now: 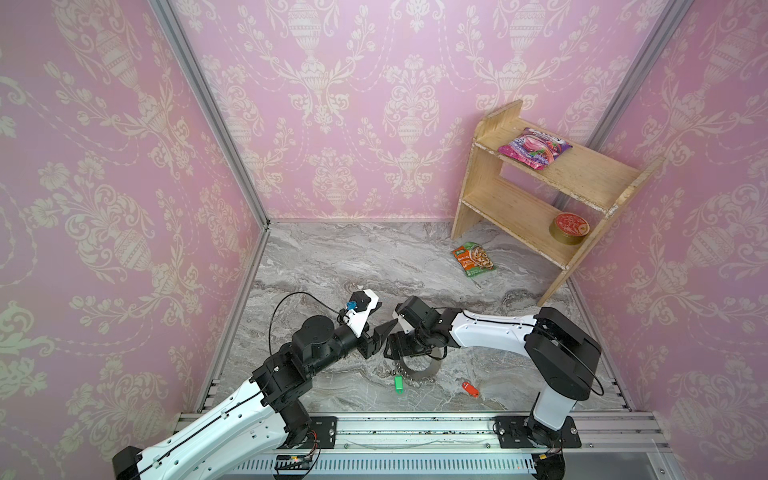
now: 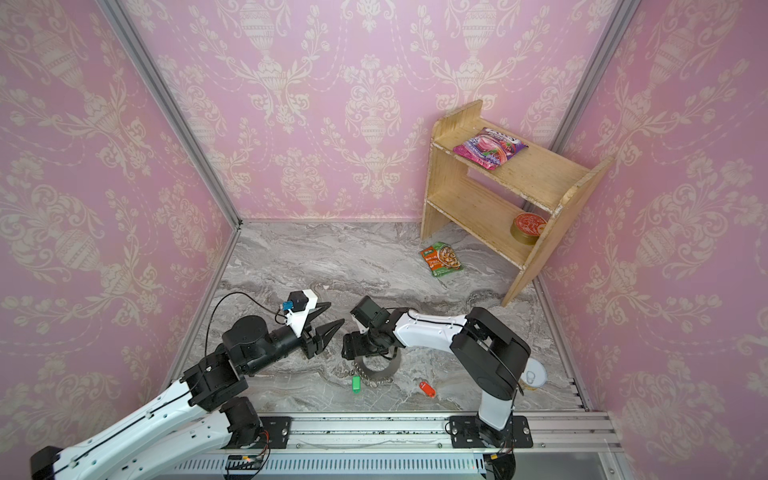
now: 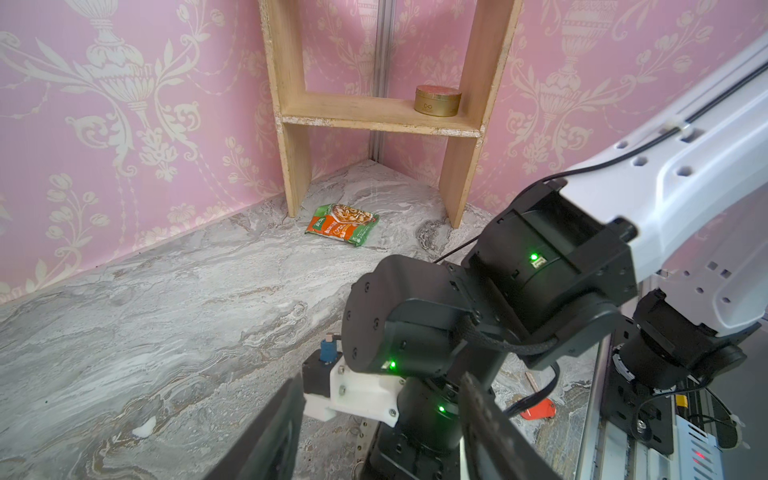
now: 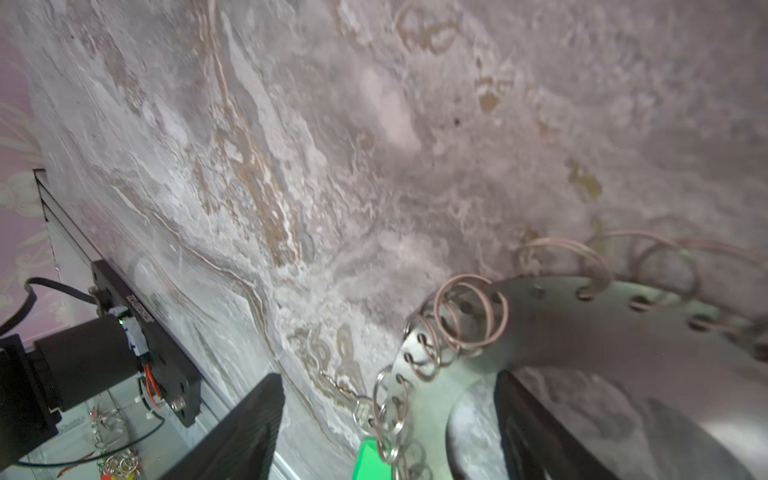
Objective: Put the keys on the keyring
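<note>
The keyring (image 1: 430, 372) (image 2: 380, 372) lies flat on the marble floor near the front, half hidden under my right gripper (image 1: 398, 347) (image 2: 352, 345). That gripper (image 4: 388, 380) points down, open, its fingers (image 4: 245, 428) astride the ring's rim (image 4: 582, 332) without touching it. A green-tagged key (image 1: 399, 382) (image 2: 355, 383) (image 4: 371, 457) lies at the rim among the wire loops. A red-tagged key (image 1: 471, 389) (image 2: 428, 389) (image 3: 540, 410) lies apart, to the right. My left gripper (image 1: 384, 320) (image 2: 334, 316) (image 3: 382, 377) hovers open and empty, just left of the right wrist.
A wooden shelf (image 1: 540, 195) stands at the back right with a pink packet (image 1: 534, 147) and a round tin (image 1: 568, 227) on it. An orange-green food packet (image 1: 473, 259) (image 3: 343, 226) lies before it. A white lid (image 2: 534, 374) sits behind the right arm. An aluminium rail (image 1: 415, 424) borders the front.
</note>
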You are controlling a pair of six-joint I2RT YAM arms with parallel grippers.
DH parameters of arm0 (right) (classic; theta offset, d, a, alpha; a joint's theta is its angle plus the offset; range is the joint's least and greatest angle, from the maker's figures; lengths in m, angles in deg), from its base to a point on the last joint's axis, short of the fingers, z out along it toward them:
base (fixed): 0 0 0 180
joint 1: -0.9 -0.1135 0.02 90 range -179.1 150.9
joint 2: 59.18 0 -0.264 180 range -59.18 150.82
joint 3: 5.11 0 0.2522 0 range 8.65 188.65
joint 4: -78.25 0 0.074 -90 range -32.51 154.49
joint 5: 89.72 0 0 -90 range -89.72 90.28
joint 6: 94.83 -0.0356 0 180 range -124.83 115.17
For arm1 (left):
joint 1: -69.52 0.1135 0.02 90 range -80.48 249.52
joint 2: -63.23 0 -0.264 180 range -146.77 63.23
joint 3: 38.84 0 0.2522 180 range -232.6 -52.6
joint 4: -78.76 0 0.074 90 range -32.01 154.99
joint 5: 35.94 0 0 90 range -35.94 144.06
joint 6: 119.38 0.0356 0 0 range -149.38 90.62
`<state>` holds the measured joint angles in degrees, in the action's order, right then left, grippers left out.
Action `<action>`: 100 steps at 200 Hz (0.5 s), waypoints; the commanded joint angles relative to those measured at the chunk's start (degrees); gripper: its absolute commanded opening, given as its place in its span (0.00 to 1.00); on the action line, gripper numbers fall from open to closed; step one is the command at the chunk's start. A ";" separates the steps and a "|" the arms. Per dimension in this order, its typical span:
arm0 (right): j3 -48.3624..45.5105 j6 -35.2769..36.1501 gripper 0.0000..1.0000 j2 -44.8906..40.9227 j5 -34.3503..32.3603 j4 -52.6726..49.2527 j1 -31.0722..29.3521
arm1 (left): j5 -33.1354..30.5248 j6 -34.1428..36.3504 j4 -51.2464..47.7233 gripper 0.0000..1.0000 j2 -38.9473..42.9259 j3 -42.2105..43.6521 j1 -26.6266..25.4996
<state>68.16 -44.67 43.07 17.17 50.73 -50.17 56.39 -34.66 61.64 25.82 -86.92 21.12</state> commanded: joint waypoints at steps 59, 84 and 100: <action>-4.65 12.71 0.66 -16.73 -11.61 -26.68 -2.05 | -3.38 -2.76 -3.29 0.62 1.93 1.38 0.09; -11.59 6.86 0.57 -20.38 -6.59 -21.64 -2.08 | -2.94 -3.84 -0.93 0.63 0.42 1.81 0.10; -15.61 1.80 0.54 -20.96 -4.57 -16.38 -1.91 | -2.69 -4.27 -0.34 0.63 -0.54 1.57 0.11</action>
<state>57.78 -36.49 22.38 10.09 32.00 -52.22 54.57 -36.84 59.26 26.46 -85.74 21.12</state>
